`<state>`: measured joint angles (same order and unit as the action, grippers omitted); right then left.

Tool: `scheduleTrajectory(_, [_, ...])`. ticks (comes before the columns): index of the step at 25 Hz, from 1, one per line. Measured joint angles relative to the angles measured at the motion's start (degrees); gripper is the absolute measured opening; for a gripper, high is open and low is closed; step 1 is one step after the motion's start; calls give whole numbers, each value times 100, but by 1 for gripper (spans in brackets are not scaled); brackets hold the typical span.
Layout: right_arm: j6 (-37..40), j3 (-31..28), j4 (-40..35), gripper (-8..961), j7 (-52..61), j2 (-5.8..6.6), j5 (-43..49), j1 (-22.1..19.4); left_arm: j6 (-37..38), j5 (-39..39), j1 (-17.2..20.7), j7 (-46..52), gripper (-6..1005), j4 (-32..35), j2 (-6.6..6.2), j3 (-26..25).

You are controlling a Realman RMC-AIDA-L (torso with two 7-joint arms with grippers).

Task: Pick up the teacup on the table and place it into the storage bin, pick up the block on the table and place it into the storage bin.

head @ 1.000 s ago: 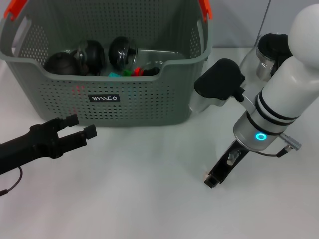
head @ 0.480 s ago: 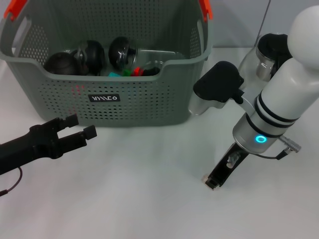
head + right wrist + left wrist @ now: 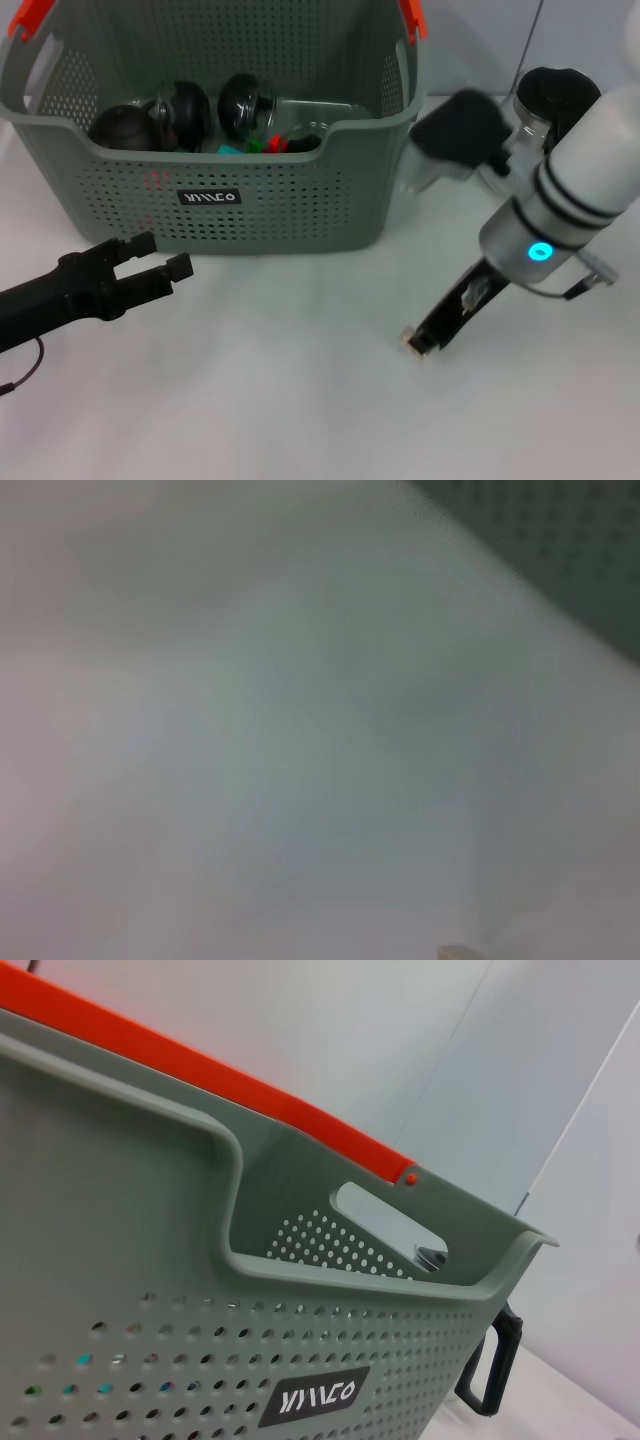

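The grey perforated storage bin (image 3: 330,190) stands at the back left of the table, and its black label and orange handle (image 3: 200,1075) fill the left wrist view. Inside it lie small green, red and teal blocks (image 3: 262,145), clear glassware (image 3: 312,112) and dark round pieces. No teacup shows on the table. My left gripper (image 3: 160,258) hovers open and empty in front of the bin's left half. My right gripper (image 3: 420,342) points down at the bare table to the right of the bin, with its tip close to the surface.
A glass teapot (image 3: 545,100) with a black lid stands at the back right, partly behind my right arm; its black handle (image 3: 490,1370) shows past the bin's corner. The white table (image 3: 300,400) spreads in front. The bin's corner (image 3: 580,570) edges the right wrist view.
My right arm has swung up and toward the back right, and its gripper tip has shifted slightly farther from me. The left arm and the bin have not moved.
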<state>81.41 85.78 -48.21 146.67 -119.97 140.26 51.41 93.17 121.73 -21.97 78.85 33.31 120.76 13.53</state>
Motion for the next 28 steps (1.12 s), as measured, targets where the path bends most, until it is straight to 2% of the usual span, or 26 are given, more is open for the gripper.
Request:
scheduleTrajectory(4, [434, -566, -594, 116, -136, 48, 25, -216, 0, 0, -1, 7, 849, 0, 0, 1])
scheduleTrajectory(8, [891, -1382, -1068, 128, -423, 66, 12, -341, 0, 0, -19, 19, 849, 0, 0, 1])
scheduleTrajectory(9, [891, -1382, -1068, 131, -423, 66, 12, -341, -1, 0, -21, 21, 849, 0, 0, 1])
scheduleTrajectory(13, [1225, -2003, -1130, 143, -773, 56, -132, -319, -1, 0, -24, 24, 849, 0, -4, 0])
scheduleTrajectory(18, [1513, -2555, -1139, 157, -1290, 108, -898, -266, -1, 0, -39, 25, 848, 0, -9, 1])
scheduleTrajectory(23, [1375, -2958, -1234, 172, -1621, 174, -1697, -256, -1, 0, -43, 25, 848, 0, -9, 1])
scheduleTrajectory(28, [694, -3138, -1268, 187, -1880, 141, -2350, -263, -1, 0, -45, 26, 847, 0, -9, 1])
